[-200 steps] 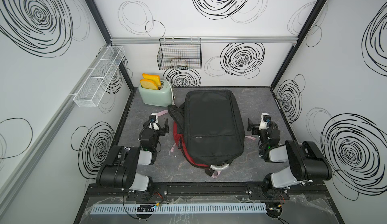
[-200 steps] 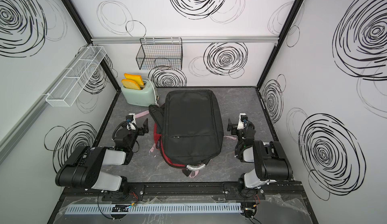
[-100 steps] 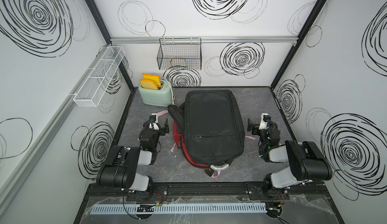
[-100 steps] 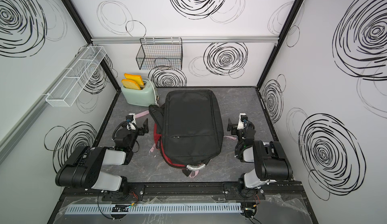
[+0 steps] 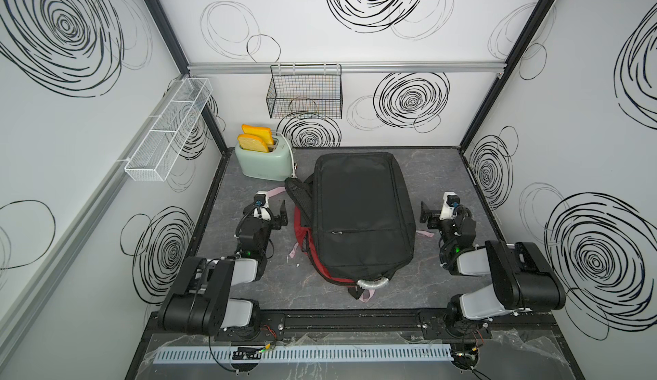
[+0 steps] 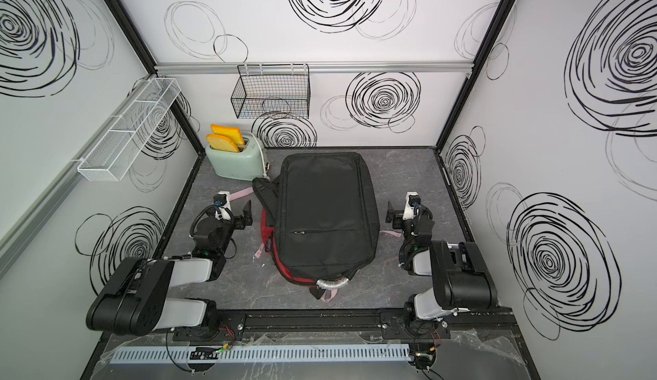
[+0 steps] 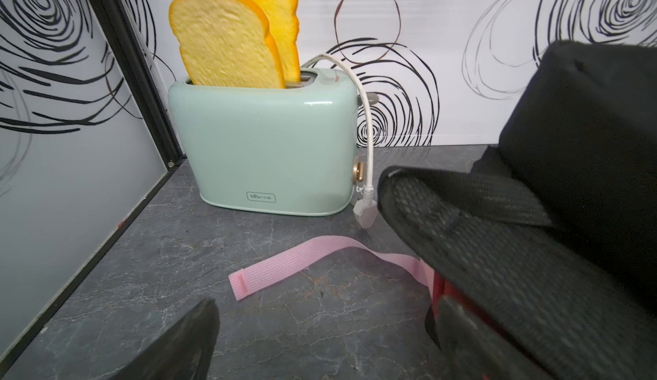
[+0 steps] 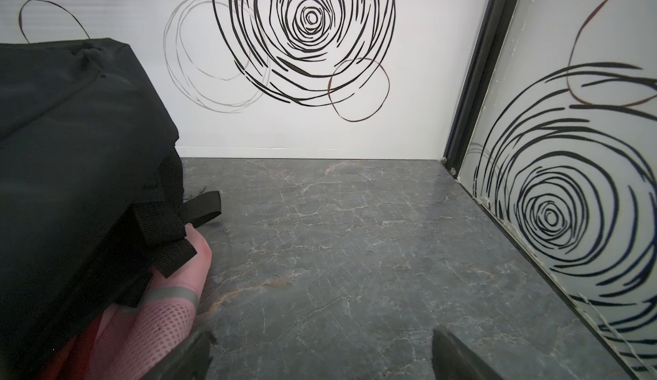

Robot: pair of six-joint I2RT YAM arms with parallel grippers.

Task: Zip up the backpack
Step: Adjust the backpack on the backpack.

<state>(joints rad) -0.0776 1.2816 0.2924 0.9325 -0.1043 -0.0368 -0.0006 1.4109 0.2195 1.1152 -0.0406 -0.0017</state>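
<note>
The backpack (image 5: 359, 214) is found lying flat at the middle of the grey marbled surface (image 5: 437, 168), between the two arms, with its taped handle (image 5: 371, 284) at the near end. Red lining (image 5: 300, 225) is exposed along its left edge and near end, so the main zip is judged not closed there. A black mesh shoulder strap (image 7: 497, 253) is seen folded out at the left side, and a pink strap (image 7: 302, 257) is laid on the surface beside it.

The left end effector (image 7: 327, 342) is held low just beside the backpack's left edge, its jaws spread wide and nothing held. Contact with the mesh strap cannot be determined. The right end effector (image 8: 320, 357) is held low beside the backpack's right side, jaws likewise spread and empty.

A mint toaster (image 5: 265, 161) with two bread slices (image 5: 254, 138) is noted in the far left corner.
</note>
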